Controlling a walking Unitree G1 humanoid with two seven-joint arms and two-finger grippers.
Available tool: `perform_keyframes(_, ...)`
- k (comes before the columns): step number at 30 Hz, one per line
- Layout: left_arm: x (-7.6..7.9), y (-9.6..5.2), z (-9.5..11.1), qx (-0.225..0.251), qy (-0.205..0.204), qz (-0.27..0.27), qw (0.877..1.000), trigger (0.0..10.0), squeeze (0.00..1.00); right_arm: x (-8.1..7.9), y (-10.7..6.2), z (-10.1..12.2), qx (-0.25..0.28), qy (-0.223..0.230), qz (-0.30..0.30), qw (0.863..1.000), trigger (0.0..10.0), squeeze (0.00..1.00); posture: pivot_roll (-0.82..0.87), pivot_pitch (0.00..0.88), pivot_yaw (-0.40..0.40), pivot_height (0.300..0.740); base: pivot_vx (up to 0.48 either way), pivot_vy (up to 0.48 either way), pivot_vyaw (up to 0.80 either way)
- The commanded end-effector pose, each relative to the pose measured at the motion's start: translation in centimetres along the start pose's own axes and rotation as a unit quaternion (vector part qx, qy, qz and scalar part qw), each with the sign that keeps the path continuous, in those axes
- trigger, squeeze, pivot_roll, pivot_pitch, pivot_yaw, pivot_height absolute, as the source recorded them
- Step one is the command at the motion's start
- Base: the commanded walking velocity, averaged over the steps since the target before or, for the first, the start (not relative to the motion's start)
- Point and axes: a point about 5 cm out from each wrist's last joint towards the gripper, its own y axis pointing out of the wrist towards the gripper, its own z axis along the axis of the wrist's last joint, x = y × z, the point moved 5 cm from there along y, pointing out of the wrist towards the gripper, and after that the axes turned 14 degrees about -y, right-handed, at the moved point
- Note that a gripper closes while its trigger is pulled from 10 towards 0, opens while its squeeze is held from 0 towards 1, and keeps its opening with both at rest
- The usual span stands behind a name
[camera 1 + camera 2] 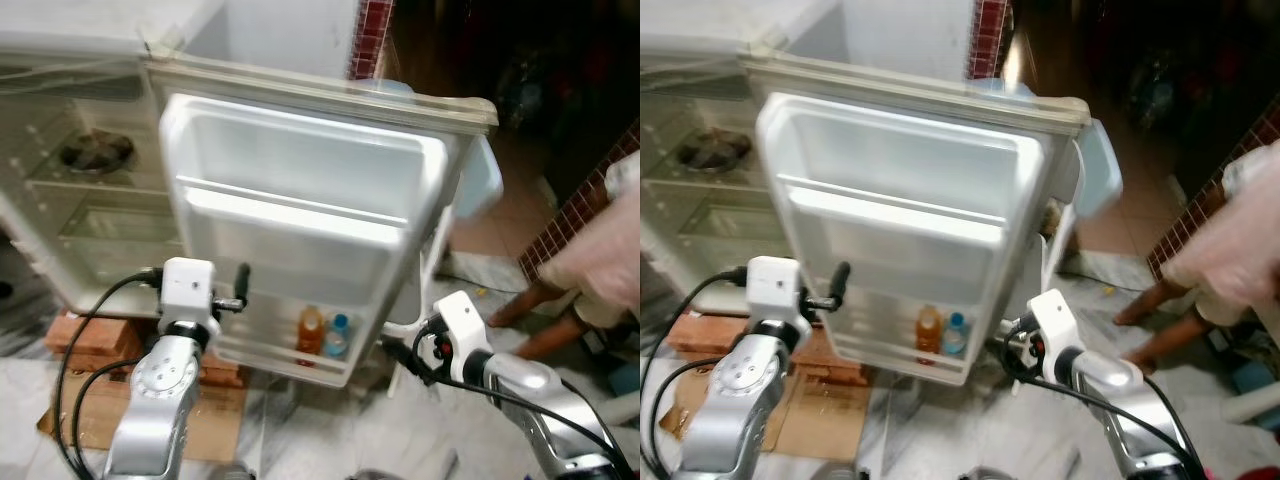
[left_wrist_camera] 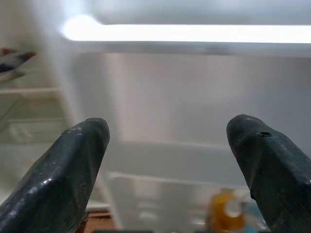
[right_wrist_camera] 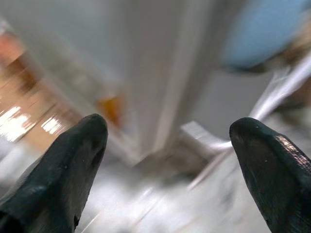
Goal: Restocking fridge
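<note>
Right wrist view's a blur. Fridge door (image 1: 300,230) open, 2 bottles (image 1: 322,332) at 6 o'clock; left gripper (image 2: 167,145) and right gripper (image 3: 167,145) both spread wide.

Bright overexposed fridge door (image 1: 300,220), dim background, blurred wrist view

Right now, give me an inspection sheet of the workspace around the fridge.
Surface: fridge door swung open; upper door shelves bare.
Job's things: orange bottle and blue-capped bottle upright, side by side in the bottom door shelf.
Clutter: dark dish on an inner fridge shelf; flattened cardboard on the floor.
Grippers: left gripper open, empty, facing the door; right gripper open, empty, low by the door's edge.
Cables: black cable looping along the left arm.
Surroundings: a person at right, blurred.
</note>
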Motion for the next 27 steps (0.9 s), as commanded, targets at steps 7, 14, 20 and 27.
perform_keyframes(7, -3.1, -0.1, -0.4, -0.01, -0.048, 0.112, 0.992, 10.0, 0.0, 4.9, 1.4, 5.0, 0.088, 0.005, -0.136, 0.987, 10.0, 0.0, 0.04, 0.0, -0.039, 0.74, 0.0, 0.0, 0.0)
perform_keyframes(14, -6.7, -1.6, -2.5, -0.064, -0.065, 0.223, 0.97, 10.0, 0.0, 6.4, 2.4, 10.6, 0.182, 0.038, -0.221, 0.957, 10.0, 0.0, 0.04, 0.0, -0.04, 0.74, 0.0, 0.0, 0.0)
perform_keyframes(20, -7.2, -2.3, -4.0, -0.115, -0.071, 0.248, 0.959, 10.0, 0.0, 6.1, 3.0, 13.3, 0.224, 0.054, -0.228, 0.946, 10.0, 0.0, 0.05, 0.0, -0.041, 0.74, 0.0, 0.0, 0.0)
perform_keyframes(27, -5.8, -3.8, -8.0, -0.252, -0.076, 0.195, 0.945, 10.0, 0.0, 4.7, 3.8, 16.8, 0.275, 0.074, -0.205, 0.937, 10.0, 0.0, 0.07, 0.0, -0.049, 0.74, 0.0, 0.0, 0.72)
